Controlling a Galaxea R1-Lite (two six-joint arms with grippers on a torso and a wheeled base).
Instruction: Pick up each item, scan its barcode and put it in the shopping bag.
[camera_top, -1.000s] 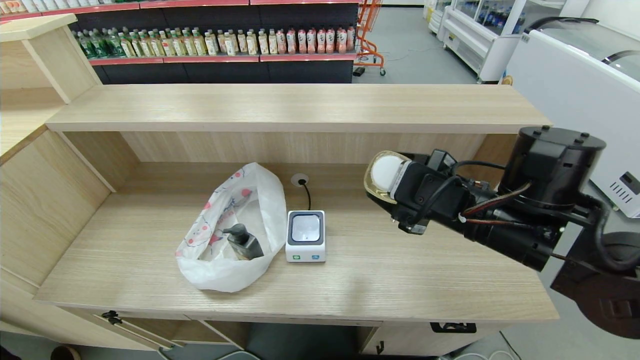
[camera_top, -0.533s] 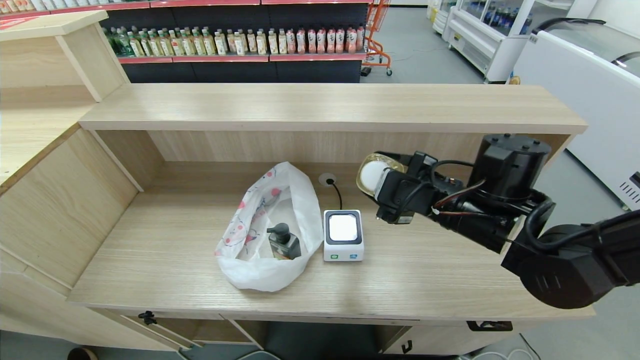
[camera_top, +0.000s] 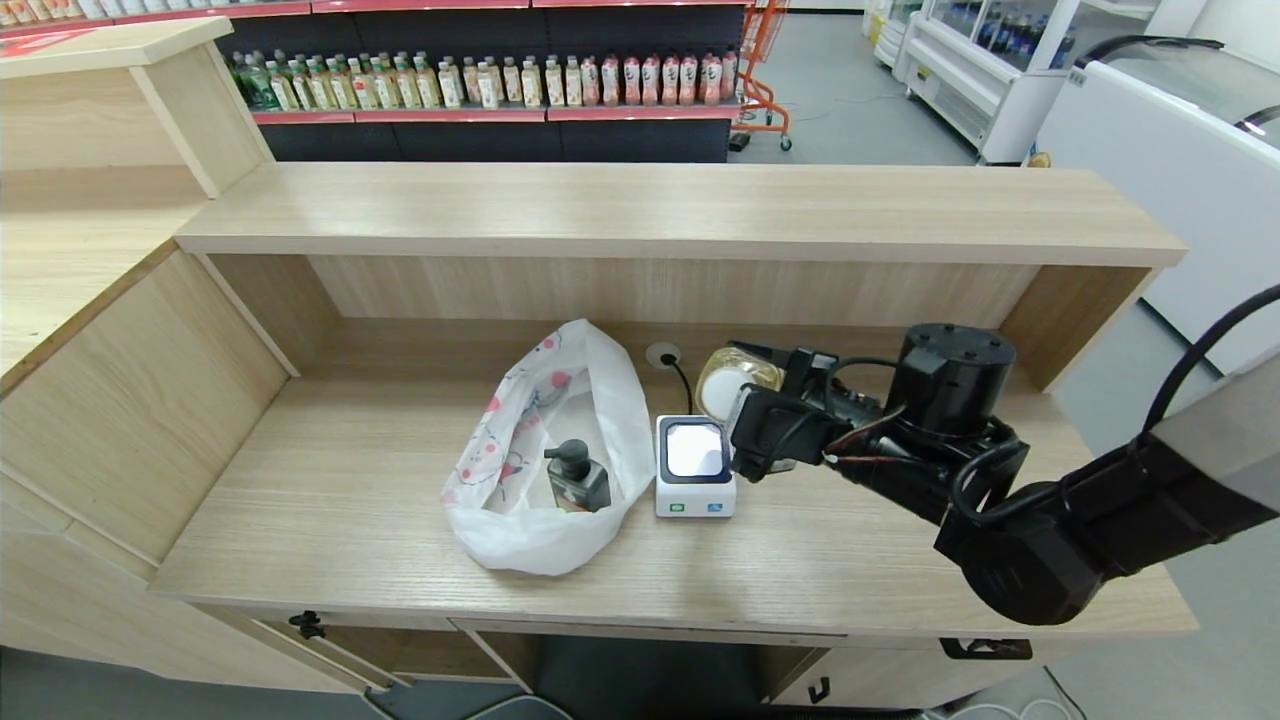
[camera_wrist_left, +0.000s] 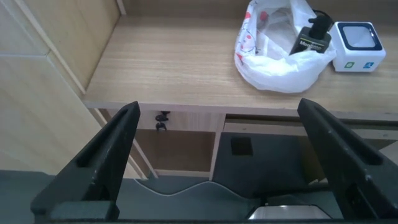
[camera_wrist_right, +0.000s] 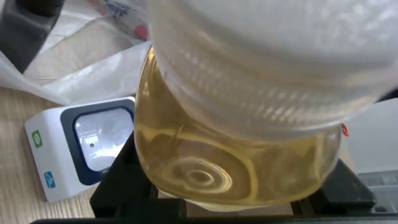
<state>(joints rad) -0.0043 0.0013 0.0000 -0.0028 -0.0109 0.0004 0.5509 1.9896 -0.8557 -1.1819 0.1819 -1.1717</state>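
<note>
Pump bottle (camera_top: 578, 478) already sat in shopping bag (camera_top: 520, 520). Right end effector (camera_top: 750, 392) gripped jar (camera_top: 722, 388) beside scanner (camera_top: 695, 478); scan, bagging not yet done. Left end effector (camera_wrist_left: 217, 155) was open.

No wording can be read. Pale lettering is seen on the dark pump bottle (camera_wrist_left: 309, 42) inside the shopping bag (camera_wrist_left: 273, 68), too small to make out. Two small square marks, one green and one blue, are borne on the scanner (camera_top: 694, 478) front. Possibly dark lettering is printed on the bag among red spots.
</note>
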